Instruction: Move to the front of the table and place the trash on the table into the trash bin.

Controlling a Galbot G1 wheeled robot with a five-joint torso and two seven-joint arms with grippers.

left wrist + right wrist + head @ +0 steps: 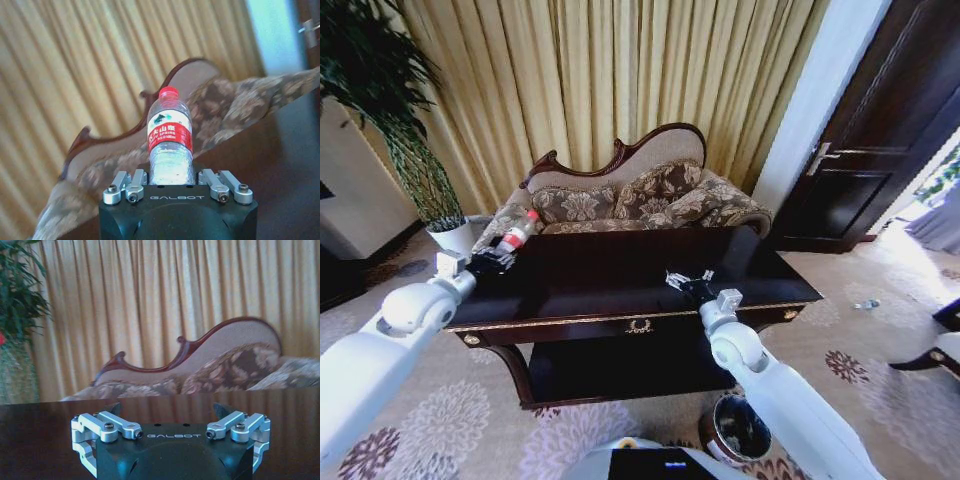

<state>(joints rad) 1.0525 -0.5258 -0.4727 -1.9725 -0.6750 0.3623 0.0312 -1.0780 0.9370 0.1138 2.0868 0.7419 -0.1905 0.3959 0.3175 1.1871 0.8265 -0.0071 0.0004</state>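
One bottle up off the tabletop's far-left corner, left claw clenched on its lower body. Looks light, thin-walled, slick; grip below the label seems right. Right claw released, over the front-right edge. Trash bin on floor below.

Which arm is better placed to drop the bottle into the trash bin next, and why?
The left. Its end effector is already shut on the bottle, above the table's left end. The right end effector is open and empty, though the trash bin stands on its side.
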